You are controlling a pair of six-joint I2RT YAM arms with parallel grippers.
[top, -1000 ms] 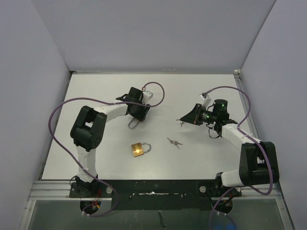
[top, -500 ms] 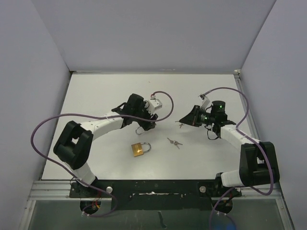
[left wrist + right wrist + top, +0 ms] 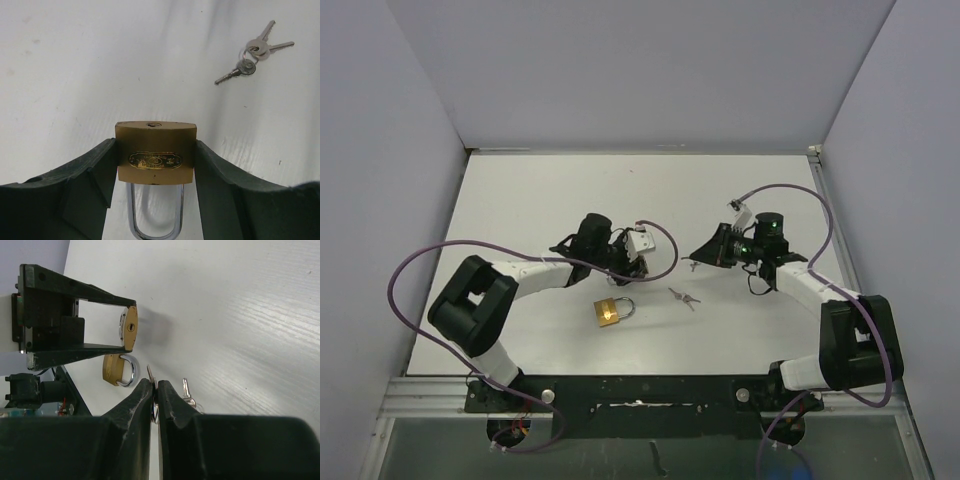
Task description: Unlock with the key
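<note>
My left gripper [image 3: 155,150] is shut on a brass padlock [image 3: 155,160], its pads on the two sides of the body. The shackle points back at the wrist and the keyhole [image 3: 152,125] faces outward. In the top view the left gripper [image 3: 633,262] hovers mid-table, facing my right gripper [image 3: 693,262]. The right gripper [image 3: 155,387] is shut on a key [image 3: 151,374], whose blade sticks out toward the held padlock [image 3: 130,330] a short gap away. A second key [image 3: 185,388] hangs beside the right fingers.
A second brass padlock [image 3: 611,311] lies flat on the white table [image 3: 520,200], just in front of the left gripper. A loose bunch of keys [image 3: 683,297] lies to its right. Grey walls enclose the table on three sides.
The left arm has swung its gripper and the padlock right and toward the near edge, turning the keyhole to the right gripper. The right gripper with the key has edged left.
</note>
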